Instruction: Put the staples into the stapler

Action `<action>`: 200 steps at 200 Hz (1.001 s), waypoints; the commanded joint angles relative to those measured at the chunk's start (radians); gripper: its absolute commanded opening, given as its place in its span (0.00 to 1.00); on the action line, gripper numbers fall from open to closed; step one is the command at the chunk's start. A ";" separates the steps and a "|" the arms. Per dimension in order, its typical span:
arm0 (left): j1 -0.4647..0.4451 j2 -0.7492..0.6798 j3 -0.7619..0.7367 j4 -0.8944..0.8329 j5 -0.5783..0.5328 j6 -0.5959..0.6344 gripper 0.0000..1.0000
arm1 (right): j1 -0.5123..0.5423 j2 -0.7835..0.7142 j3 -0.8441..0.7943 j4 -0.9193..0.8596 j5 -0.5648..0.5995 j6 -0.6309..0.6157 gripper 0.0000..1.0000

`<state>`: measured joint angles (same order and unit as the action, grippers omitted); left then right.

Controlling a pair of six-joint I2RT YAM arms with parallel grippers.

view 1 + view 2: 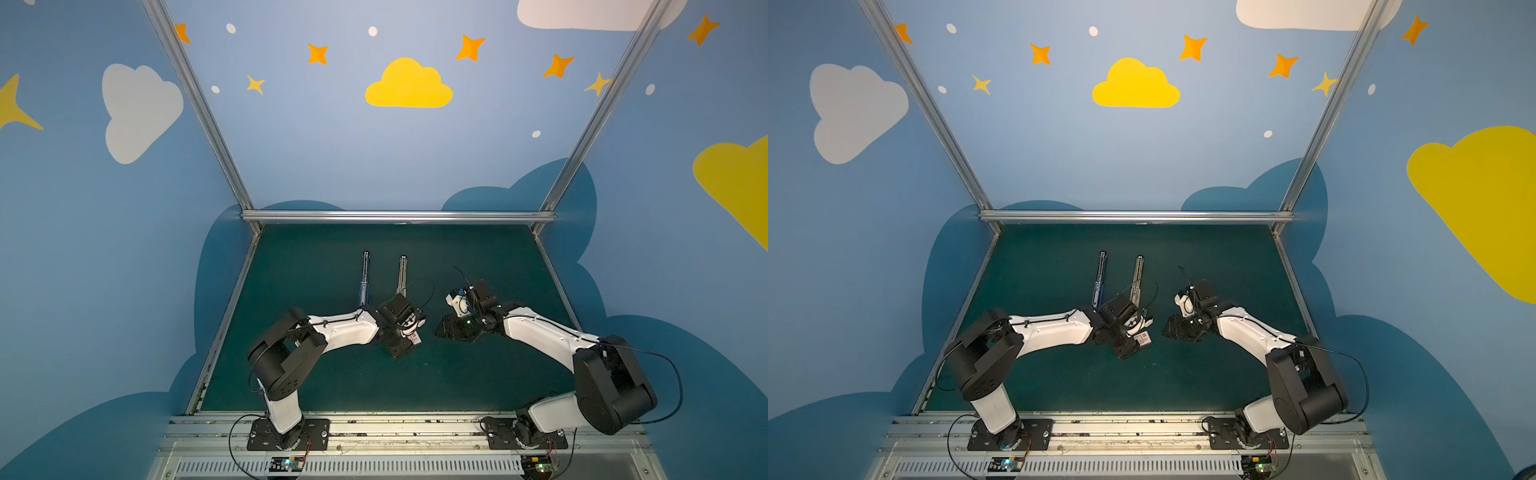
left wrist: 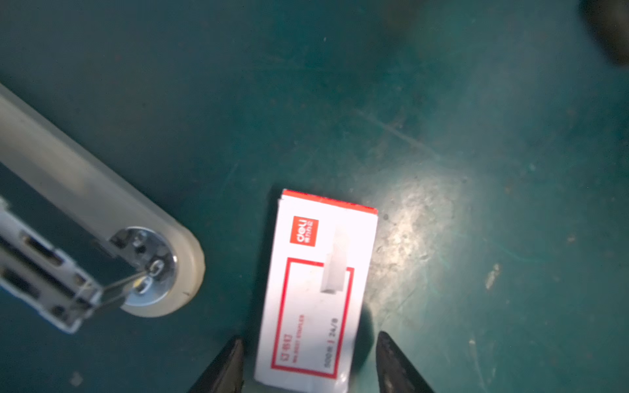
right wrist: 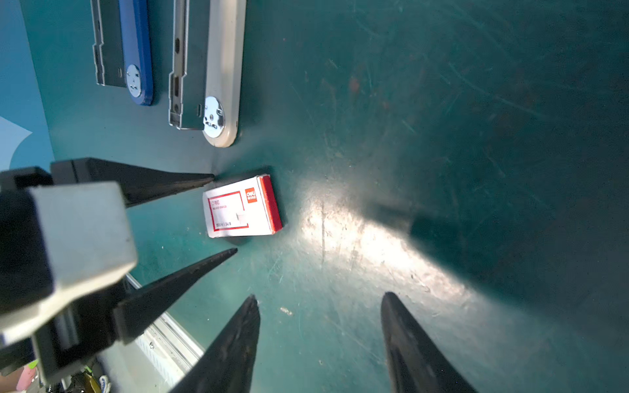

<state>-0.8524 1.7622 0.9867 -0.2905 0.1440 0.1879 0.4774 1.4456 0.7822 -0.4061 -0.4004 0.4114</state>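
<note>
Left gripper (image 2: 309, 337) spread astride staple box (image 2: 316, 289), right gripper (image 3: 320, 296) spread, empty

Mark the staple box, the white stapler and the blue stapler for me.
staple box (image 2: 316, 306), left wrist view, white top face.
white stapler (image 3: 226, 68), right wrist view, beige base.
blue stapler (image 3: 136, 41), right wrist view, blue base.

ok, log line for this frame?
left gripper open, straddling staple box | right gripper open, empty, near box | staple box closed, flat on mat | blue stapler, white stapler opened out beyond box
</note>
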 commanded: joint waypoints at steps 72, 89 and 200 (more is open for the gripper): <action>-0.034 -0.049 -0.138 0.201 -0.029 -0.056 0.52 | -0.014 0.076 0.025 0.019 -0.055 -0.003 0.57; -0.035 -0.038 -0.140 0.209 -0.025 -0.056 0.49 | -0.015 0.117 0.043 0.026 -0.094 -0.003 0.56; -0.058 -0.032 -0.141 0.175 -0.060 -0.036 0.35 | 0.006 0.370 0.208 -0.011 -0.228 -0.032 0.42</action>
<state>-0.9062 1.7187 0.8585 -0.0666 0.0925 0.1425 0.4713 1.7706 0.9485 -0.3939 -0.5961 0.4026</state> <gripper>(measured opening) 0.365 0.428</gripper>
